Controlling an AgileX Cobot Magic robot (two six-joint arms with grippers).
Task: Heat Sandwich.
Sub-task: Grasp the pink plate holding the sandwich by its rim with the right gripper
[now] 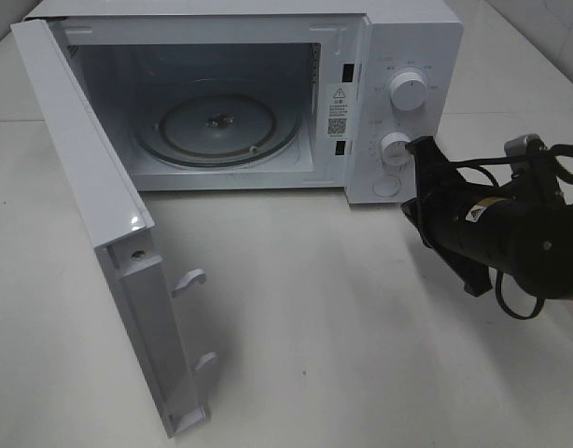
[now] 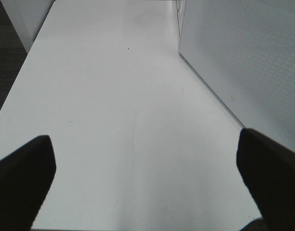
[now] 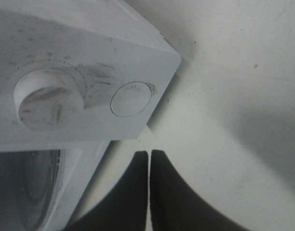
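Item 1. Microwave door [image 1: 90,187]: swung fully open, its free edge nearest the camera.
Item 2. Bench [image 1: 314,327]: white and bare in front of the oven.
Item 3. Left end effector [image 2: 147,187]: released, fingers [image 2: 22,178] wide apart above the bench, beside a perforated white panel [image 2: 243,62].
Item 4. Right end effector [image 3: 149,156]: clenched, grasping nothing, tips near the round button [image 3: 131,98] and the lower knob [image 1: 396,147].
Item 5. Microwave [image 1: 408,37]: the cavity holds only the glass turntable [image 1: 221,126].
Item 6. Sandwich: not in any view.

Microwave cavity [image 1: 221,84] open at the front
Swung-out door [image 1: 86,168] walls its left side; bench [image 1: 342,327] ahead gives passage.
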